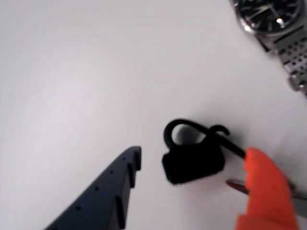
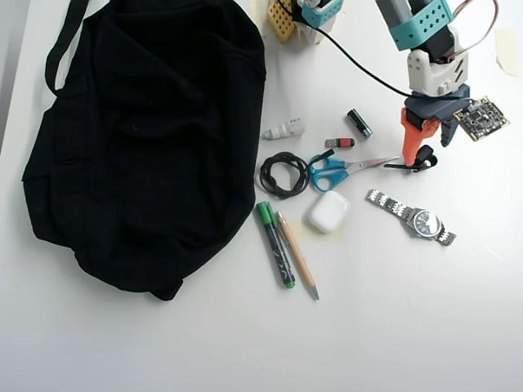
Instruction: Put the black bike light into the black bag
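The black bike light [image 1: 192, 163] lies on the white table, a small black block with a thin looped strap. My gripper [image 1: 194, 155] is open and low over it: the dark blue finger [image 1: 115, 191] stands to its left with a gap, and the orange finger [image 1: 266, 191] stands at its right, over the strap end. In the overhead view the gripper [image 2: 428, 151] is at the right side, over the light [image 2: 425, 158]. The black bag [image 2: 147, 139] lies wrinkled at the far left, its strap at the top left.
A steel watch [image 2: 413, 219] [image 1: 276, 24] lies close to the light. Blue scissors [image 2: 335, 170], a coiled cable ring [image 2: 282, 174], a white earbud case [image 2: 328, 212], a green marker [image 2: 276, 243], a pencil [image 2: 297, 255] and a black cylinder [image 2: 359, 122] lie between gripper and bag.
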